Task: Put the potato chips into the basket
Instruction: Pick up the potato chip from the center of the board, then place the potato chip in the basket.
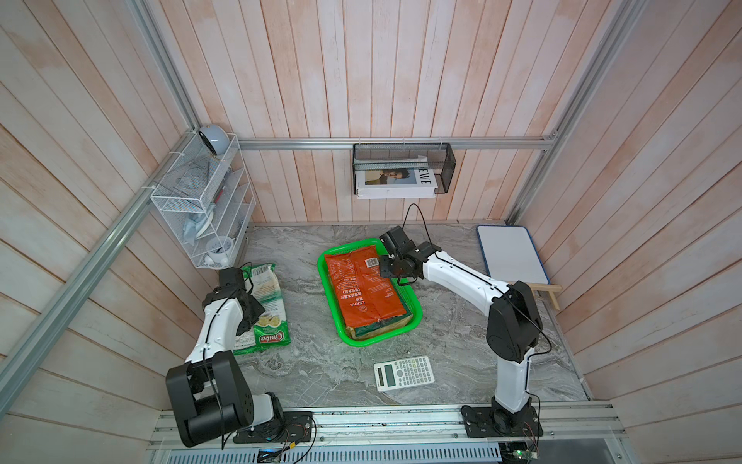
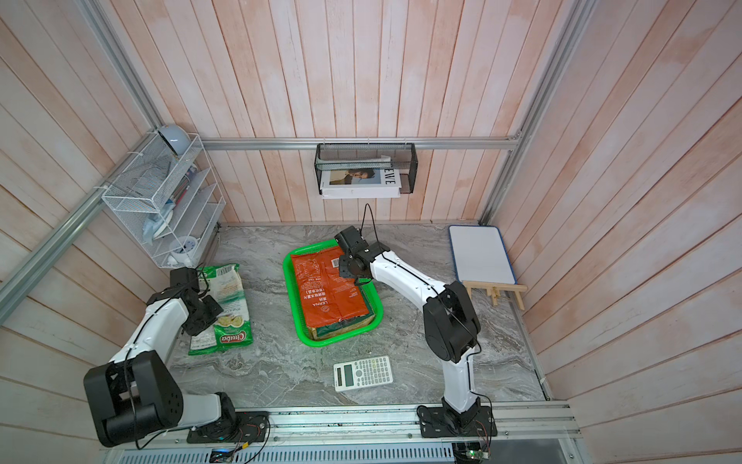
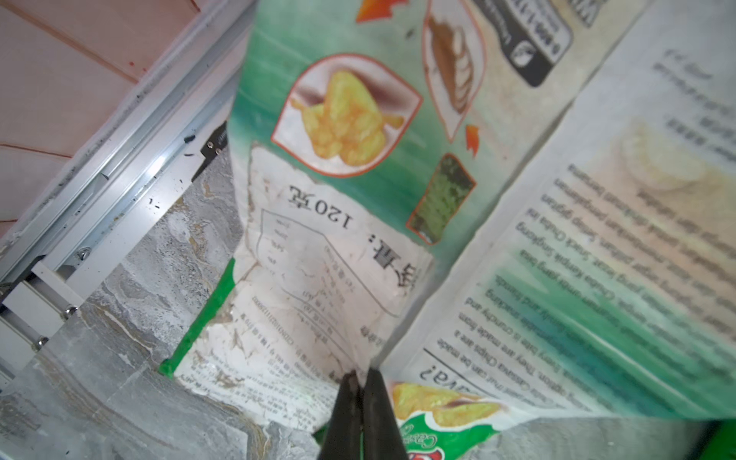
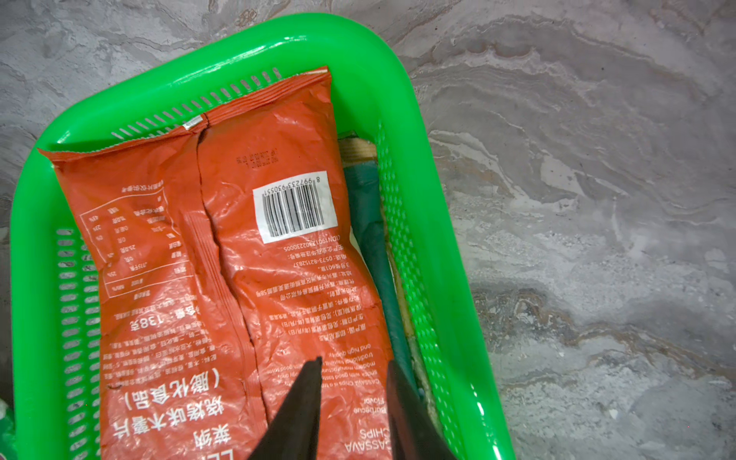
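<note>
1. The Chuba bag (image 1: 275, 293) is crinkly white-and-green film. It lies by the counter's (image 1: 313, 369) left edge, outside the basket, and is creased into a fold where the fingers meet it.
2. The basket (image 4: 239, 47) is bright green plastic, rectangular with rounded corners and slotted walls, and sits mid-counter. The orange bag (image 1: 361, 289), glossy and wrinkled with its barcode up, lies flat on top inside. A dark green bag (image 4: 370, 223) shows as an edge beside it.
3. The left gripper (image 3: 361, 374) has its dark fingers pinched together on that fold of the Chuba bag.
4. The right gripper (image 4: 354, 364) has its fingers a narrow gap apart, gripping nothing, over the orange bag. Whether they touch it cannot be told.
5. The counter is grey veined marble. A white calculator (image 1: 403, 373) lies near its front edge. The walls (image 1: 361, 80) are pale wooden planks.
</note>
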You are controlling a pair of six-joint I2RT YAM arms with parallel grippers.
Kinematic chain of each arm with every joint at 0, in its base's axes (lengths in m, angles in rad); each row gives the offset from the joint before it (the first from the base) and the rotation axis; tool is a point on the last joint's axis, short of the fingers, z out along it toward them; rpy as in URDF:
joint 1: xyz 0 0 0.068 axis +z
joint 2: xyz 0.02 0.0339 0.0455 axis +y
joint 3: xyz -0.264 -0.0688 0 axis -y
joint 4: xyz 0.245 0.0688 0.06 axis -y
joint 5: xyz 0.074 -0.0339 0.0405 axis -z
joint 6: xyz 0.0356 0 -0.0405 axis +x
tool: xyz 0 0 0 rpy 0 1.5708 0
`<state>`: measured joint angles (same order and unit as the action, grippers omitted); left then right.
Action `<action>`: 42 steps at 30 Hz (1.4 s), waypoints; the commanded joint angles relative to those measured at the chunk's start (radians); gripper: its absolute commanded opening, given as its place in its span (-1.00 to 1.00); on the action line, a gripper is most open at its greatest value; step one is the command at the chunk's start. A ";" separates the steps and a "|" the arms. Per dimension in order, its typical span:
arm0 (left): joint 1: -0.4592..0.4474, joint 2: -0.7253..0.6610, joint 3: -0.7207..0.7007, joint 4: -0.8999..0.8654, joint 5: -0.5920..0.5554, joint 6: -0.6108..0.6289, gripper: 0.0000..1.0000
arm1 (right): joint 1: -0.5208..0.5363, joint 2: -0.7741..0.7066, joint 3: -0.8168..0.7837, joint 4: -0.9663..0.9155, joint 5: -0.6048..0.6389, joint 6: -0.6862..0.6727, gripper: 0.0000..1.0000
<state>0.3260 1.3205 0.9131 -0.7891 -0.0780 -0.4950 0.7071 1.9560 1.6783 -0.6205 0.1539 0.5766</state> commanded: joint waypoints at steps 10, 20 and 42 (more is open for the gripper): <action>-0.160 -0.206 0.077 -0.048 0.030 -0.233 -1.00 | -0.003 -0.035 -0.023 0.020 0.034 0.025 -0.37; -0.446 -0.199 0.323 -0.075 -0.088 -0.389 -1.00 | -0.027 -0.132 -0.100 0.074 0.093 0.012 -0.37; -0.993 0.024 0.248 0.263 -0.085 -0.898 -1.00 | -0.125 -0.385 -0.372 0.148 0.241 0.061 -0.37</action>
<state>-0.6643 1.3590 1.2198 -0.5911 -0.1249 -1.3052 0.5880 1.6012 1.3357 -0.4858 0.3565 0.6258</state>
